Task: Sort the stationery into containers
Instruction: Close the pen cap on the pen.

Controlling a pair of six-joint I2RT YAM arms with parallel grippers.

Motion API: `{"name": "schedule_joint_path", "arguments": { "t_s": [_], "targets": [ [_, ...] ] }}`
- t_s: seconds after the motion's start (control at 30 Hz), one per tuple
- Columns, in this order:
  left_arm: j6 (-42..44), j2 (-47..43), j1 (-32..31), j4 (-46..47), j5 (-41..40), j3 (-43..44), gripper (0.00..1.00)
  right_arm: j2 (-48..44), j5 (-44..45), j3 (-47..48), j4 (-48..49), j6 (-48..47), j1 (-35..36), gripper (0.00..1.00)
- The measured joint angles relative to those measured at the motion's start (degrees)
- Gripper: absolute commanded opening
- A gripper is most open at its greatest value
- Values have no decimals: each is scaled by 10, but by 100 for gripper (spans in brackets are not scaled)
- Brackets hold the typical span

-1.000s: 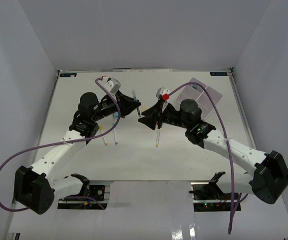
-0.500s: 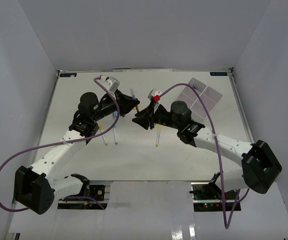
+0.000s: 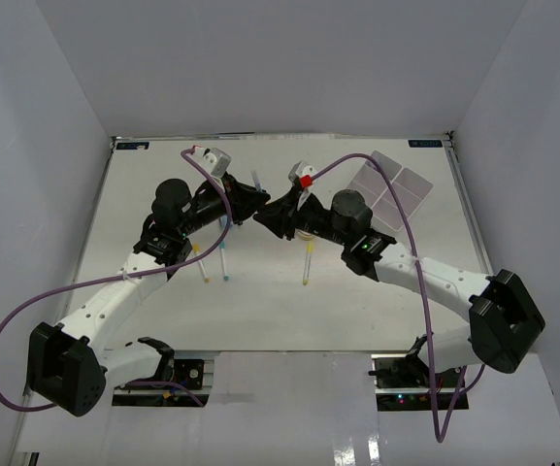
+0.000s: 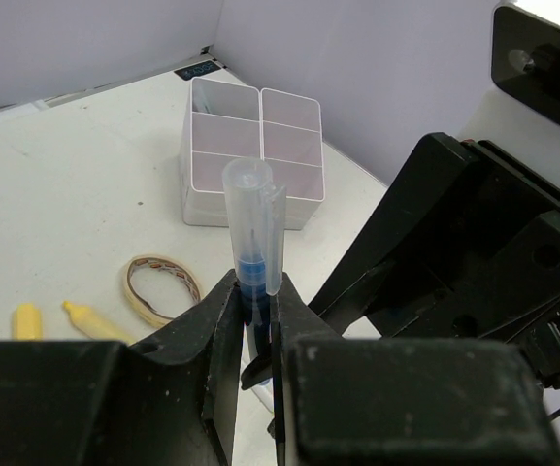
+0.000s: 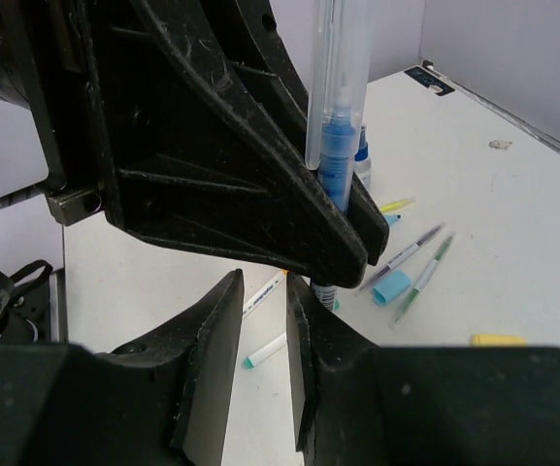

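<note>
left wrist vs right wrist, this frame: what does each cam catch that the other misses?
Only left wrist: the white six-compartment tray and the tan roll of tape lying in front of it, apart from it.
Only right wrist: loose pens, a loose blue cap beside them, and a small blue-capped bottle.
Both: the clear-capped pen clamped in the left gripper, seen from opposite sides.
</note>
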Motion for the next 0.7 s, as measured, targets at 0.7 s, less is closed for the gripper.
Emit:
{"name": "schedule_joint_path", "arguments": {
  "t_s": [0.7],
  "targets": [
    [-8, 7, 0, -15, 2, 12, 0, 26, 29, 8, 7, -3, 7, 8]
  ]
}}
